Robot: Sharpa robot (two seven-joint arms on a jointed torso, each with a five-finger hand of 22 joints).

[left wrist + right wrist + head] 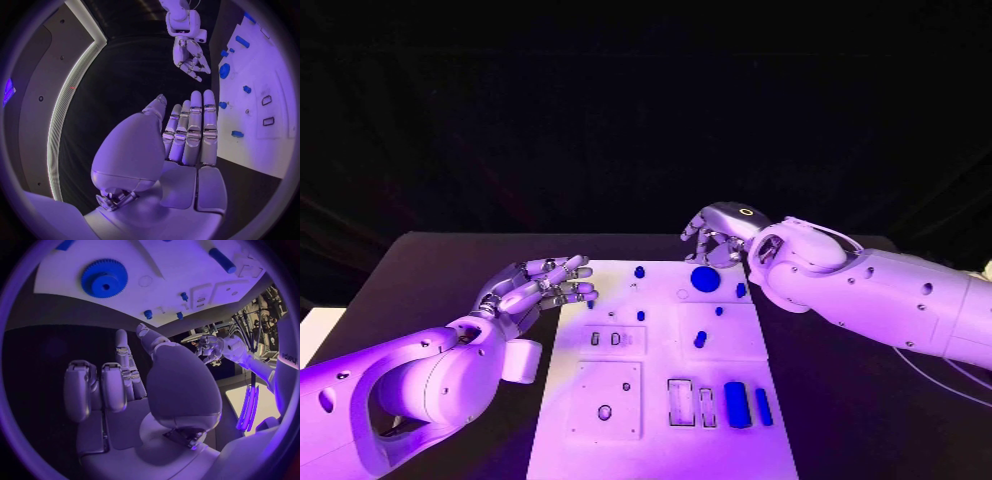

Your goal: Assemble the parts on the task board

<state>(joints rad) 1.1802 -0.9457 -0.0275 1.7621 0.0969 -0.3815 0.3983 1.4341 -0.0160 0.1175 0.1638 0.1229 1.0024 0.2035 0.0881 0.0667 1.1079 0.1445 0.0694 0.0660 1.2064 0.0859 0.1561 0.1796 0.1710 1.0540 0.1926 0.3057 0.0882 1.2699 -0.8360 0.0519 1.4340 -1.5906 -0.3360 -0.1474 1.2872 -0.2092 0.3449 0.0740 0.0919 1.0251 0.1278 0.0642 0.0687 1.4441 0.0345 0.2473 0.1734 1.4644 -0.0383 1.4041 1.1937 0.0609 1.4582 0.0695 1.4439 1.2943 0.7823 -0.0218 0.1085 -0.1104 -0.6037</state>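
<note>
The board point(661, 400) lies mid-table point(416, 270). A gear point(705, 279) sits near its far edge; two bars point(737, 404) lie side by side at its near right

- task board point(625, 440): white plate lying flat mid-tabletop, with rectangular recesses cut into it
- blue gear point(705, 279): round, toothed, flat on the board up around 1 o'clock
- two blue bars lying flat, side by side near 5 o'clock
- small blue pegs point(700, 339) dotted around the board's middle

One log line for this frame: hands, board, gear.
left hand: open, at task board left edge | right hand: empty, above far end | blue gear: on board, untouched
</note>
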